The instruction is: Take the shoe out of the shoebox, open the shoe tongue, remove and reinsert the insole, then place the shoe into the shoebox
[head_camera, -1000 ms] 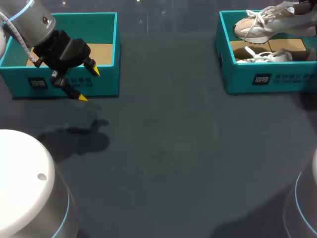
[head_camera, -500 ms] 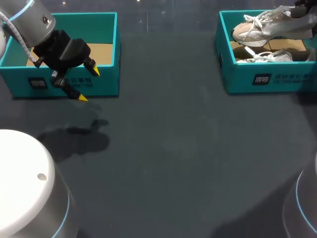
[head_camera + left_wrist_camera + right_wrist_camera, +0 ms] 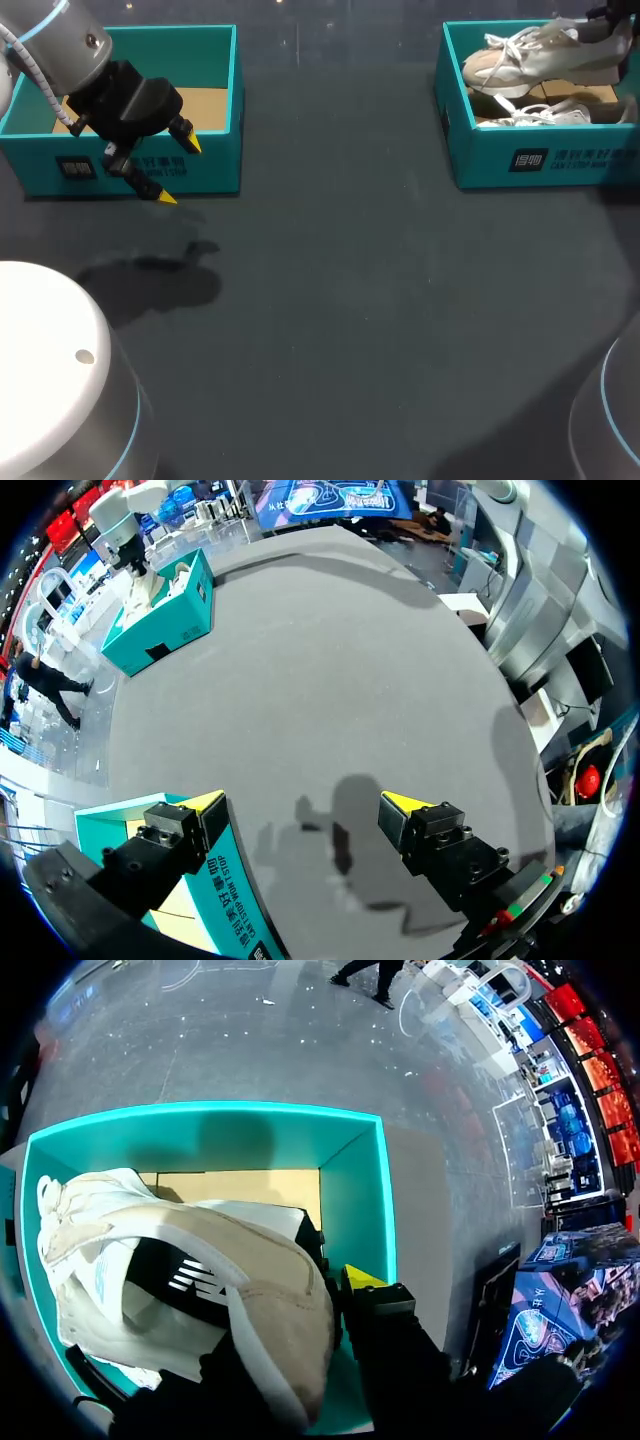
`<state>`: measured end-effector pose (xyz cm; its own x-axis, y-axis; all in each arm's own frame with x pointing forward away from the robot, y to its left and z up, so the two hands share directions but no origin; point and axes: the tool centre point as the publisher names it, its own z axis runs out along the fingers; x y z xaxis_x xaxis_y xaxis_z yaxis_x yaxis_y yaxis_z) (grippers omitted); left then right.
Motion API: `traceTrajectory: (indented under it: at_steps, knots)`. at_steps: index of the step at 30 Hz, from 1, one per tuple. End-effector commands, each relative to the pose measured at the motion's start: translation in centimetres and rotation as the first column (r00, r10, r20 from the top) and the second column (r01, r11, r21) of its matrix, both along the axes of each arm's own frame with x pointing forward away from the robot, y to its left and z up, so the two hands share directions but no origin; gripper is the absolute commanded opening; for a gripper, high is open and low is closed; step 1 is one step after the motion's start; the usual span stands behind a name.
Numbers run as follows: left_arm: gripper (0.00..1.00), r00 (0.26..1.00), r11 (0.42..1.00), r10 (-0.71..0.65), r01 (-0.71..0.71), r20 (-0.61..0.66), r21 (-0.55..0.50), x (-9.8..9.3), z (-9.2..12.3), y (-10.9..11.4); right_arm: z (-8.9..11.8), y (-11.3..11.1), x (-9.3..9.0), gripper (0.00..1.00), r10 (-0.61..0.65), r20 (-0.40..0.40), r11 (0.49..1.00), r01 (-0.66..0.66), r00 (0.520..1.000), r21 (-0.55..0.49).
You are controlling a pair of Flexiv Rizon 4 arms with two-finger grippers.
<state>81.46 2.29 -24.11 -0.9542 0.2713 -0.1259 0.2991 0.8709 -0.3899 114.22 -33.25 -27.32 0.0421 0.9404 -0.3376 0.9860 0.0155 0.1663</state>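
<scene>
A beige and white sneaker [image 3: 530,58] hangs over the right teal shoebox [image 3: 540,160], toe pointing left. My right gripper [image 3: 606,20] is shut on its heel. In the right wrist view the sneaker [image 3: 200,1260] covers most of the box [image 3: 350,1190]; one yellow fingertip [image 3: 360,1278] shows outside the heel and the other is hidden inside the shoe. A second sneaker [image 3: 535,115] lies in the box below. My left gripper [image 3: 178,170] is open and holds nothing, hovering before the left teal box [image 3: 215,120]. From the left wrist, that gripper [image 3: 302,802] is wide open over the table.
The left teal box [image 3: 235,900] has a bare cardboard floor, and one left finger overlaps its front wall. Dark grey tabletop [image 3: 350,300] spreads between the two boxes. The right shoebox [image 3: 160,615] shows far ahead in the left wrist view.
The right gripper has carried the sneaker slightly left over the box, with the shoe levelling out. The left arm has not moved.
</scene>
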Motion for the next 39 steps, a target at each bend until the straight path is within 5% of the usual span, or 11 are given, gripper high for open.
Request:
traceTrajectory:
  at_steps: [1, 18, 39]
  knots:
    - [1.00, 1.000, 1.000, 0.000, 0.000, 0.002, 0.003, -0.1, 0.0, 0.1, -0.8, -0.5, 0.9, 0.00, 0.009, -0.001, 1.000, -0.009, 1.000, 0.017]
    - [1.00, 1.000, 1.000, 0.000, 0.000, 0.002, 0.003, -0.1, 0.0, 0.1, -4.1, -0.9, 2.7, 0.00, 0.010, -0.050, 1.000, -0.010, 0.999, 0.018]
    - [1.00, 1.000, 1.000, 0.000, 0.000, 0.002, 0.003, -0.1, 0.0, 0.1, -7.7, -1.4, 2.7, 0.00, 0.063, -0.050, 0.993, -0.058, 0.997, 0.098]
